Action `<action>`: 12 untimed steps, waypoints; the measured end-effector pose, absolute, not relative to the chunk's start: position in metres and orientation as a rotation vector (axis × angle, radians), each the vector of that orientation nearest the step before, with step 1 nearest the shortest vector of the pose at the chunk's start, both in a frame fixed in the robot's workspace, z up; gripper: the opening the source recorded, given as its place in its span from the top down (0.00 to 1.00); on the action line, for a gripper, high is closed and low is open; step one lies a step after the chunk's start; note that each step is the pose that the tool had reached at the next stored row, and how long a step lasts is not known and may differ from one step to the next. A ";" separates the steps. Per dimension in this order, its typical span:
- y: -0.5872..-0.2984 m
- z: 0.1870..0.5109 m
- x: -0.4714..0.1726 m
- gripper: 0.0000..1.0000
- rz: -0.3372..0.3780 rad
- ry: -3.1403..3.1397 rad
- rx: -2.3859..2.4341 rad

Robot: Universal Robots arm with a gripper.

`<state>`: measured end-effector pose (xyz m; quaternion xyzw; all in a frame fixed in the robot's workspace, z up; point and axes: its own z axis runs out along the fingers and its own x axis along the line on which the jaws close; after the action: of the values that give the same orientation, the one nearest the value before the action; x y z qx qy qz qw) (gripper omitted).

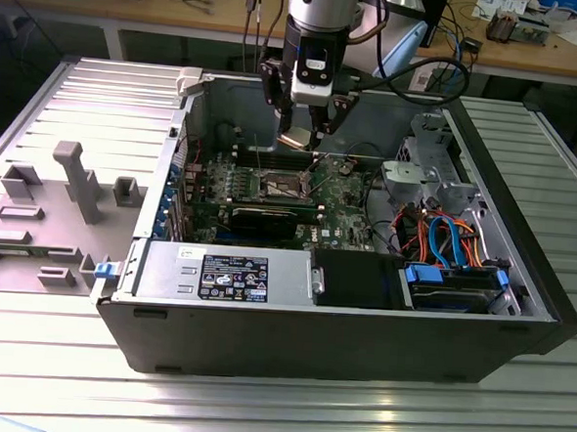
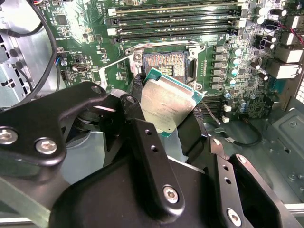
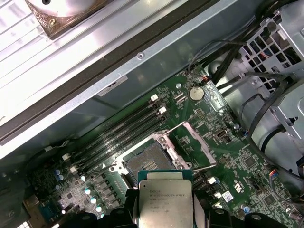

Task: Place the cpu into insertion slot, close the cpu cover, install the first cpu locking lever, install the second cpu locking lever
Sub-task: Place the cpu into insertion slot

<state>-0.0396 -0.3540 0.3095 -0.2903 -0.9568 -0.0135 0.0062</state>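
Above the bare insertion slot [image 2: 164, 64] of the motherboard, your gripper [image 2: 166, 108] is clamped on the cpu [image 3: 165, 202] by opposite edges. The metal top faces the wrist cameras, clear of the slot. The cpu cover [image 3: 203, 142] stands swung aside, leaving the contacts uncovered for the chip.

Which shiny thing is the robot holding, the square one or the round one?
The square one, the cpu, sits in the gripper above the board. The round coin battery lies on the board, untouched.
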 end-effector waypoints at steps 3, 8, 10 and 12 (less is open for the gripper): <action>-0.354 0.310 -0.040 0.45 -0.042 -2.992 -0.916; -0.354 0.310 -0.040 0.45 -0.043 -2.987 -0.933; -0.354 0.310 -0.040 0.45 -0.043 -2.985 -0.938; -0.354 0.309 -0.040 0.45 -0.043 -2.982 -0.948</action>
<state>-0.0395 -0.3540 0.3095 -0.3029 -0.9529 -0.0137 0.0060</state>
